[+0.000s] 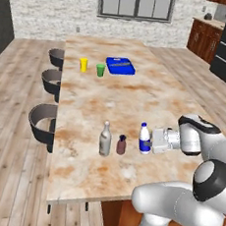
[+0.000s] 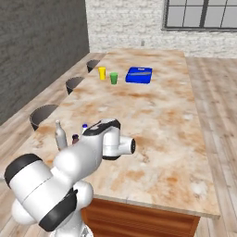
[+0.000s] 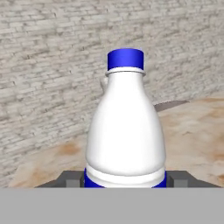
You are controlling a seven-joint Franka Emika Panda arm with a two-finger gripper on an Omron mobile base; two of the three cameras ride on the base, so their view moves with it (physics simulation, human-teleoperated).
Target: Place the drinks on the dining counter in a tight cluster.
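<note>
On the dining counter point(image 1: 137, 93), near its front edge, the three drinks stand upright in one row. From left to right in the left base view: the grey-beige glass bottle point(image 1: 105, 139), the short dark-brown bottle point(image 1: 121, 145) just beside it, then the white bottle with blue cap point(image 1: 145, 138), a little further apart.

The gripper point(image 1: 151, 141) comes in level from the right, and its fingers point(image 3: 70, 178) stand half open on both sides of the white bottle's lower part (the hand view shows the bottle right between the two tips). They seem closed on it, or very near to that.

I judge the step in hand is bringing this last bottle to its neighbours. The next move would call for a short slide or carry to the left, stopping before the brown bottle is knocked.

The front edge is near, so the motion should stay parallel to it. Behind the row the top is bare up to the yellow cup point(image 1: 83, 64), green cup point(image 1: 100, 70) and blue tray point(image 1: 120, 66) at the far end.
</note>
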